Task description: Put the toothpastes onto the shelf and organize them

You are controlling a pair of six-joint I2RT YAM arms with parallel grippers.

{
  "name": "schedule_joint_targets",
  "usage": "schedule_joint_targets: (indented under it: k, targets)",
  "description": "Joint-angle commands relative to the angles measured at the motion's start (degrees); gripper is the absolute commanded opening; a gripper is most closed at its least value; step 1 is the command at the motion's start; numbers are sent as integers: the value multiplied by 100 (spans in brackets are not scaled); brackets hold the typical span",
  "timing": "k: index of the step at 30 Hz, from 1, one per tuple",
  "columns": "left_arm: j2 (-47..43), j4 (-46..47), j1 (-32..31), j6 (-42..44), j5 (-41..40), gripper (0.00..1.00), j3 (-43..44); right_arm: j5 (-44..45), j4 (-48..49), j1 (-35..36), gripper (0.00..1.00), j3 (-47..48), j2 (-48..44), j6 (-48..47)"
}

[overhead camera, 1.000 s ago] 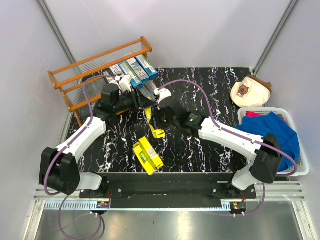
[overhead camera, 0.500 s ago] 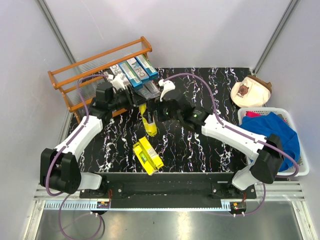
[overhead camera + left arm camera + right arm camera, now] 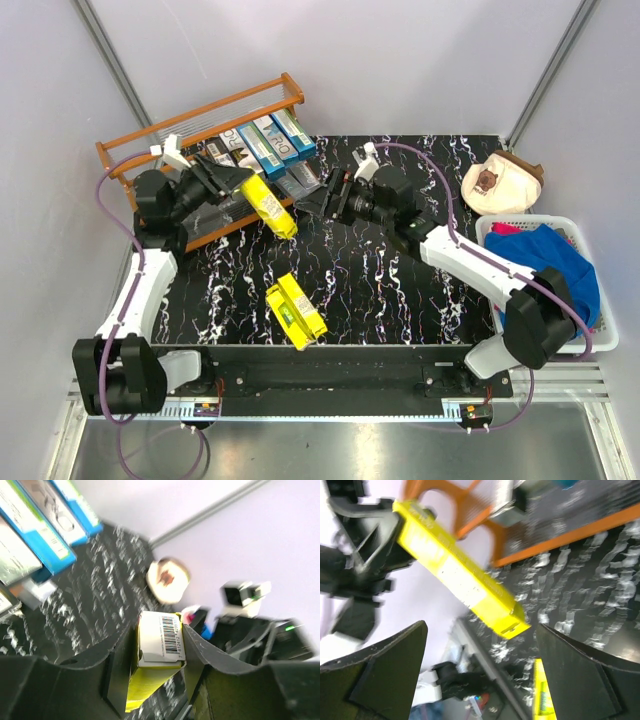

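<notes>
I see the left gripper with its jaws closed on one end of a yellow toothpaste carton, just in front of the wooden shelf. The right gripper has its jaws wide open, near this carton but apart from it. Blue-teal toothpaste cartons lie on the shelf, and two more yellow cartons lie on the desk.

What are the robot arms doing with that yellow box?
The left hand is gripping a yellow toothpaste box by one end, holding it up beside the shelf. The right hand is open and empty, close by. Some boxes already lie on the shelf, and more yellow ones wait on the table.
</notes>
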Motion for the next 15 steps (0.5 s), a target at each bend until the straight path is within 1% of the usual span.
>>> schedule_joint_targets:
  k: [1,4,8,10,11,15]
  targets:
    - [-214,1553,303,-1179,256,43,-246,-966,1703,50,100,-221,75,1027]
    - [-293,2053,364,-1601,107,43,-387,-1116,2099,50,100,-292,250,1317]
    - [-179,2634,391,-2042,168,42,-405,-1213,2723,41,100,-485,409,1626]
    - [-135,2862,391,-2348,220,42,-483,-1222,2803,41,100,-494,505,1661]
    - [-74,3177,391,-2472,221,42,-519,-1196,2803,50,100,-529,514,1653]
    - [15,3636,391,-2920,256,41,-659,-1143,2812,50,100,-530,611,1591]
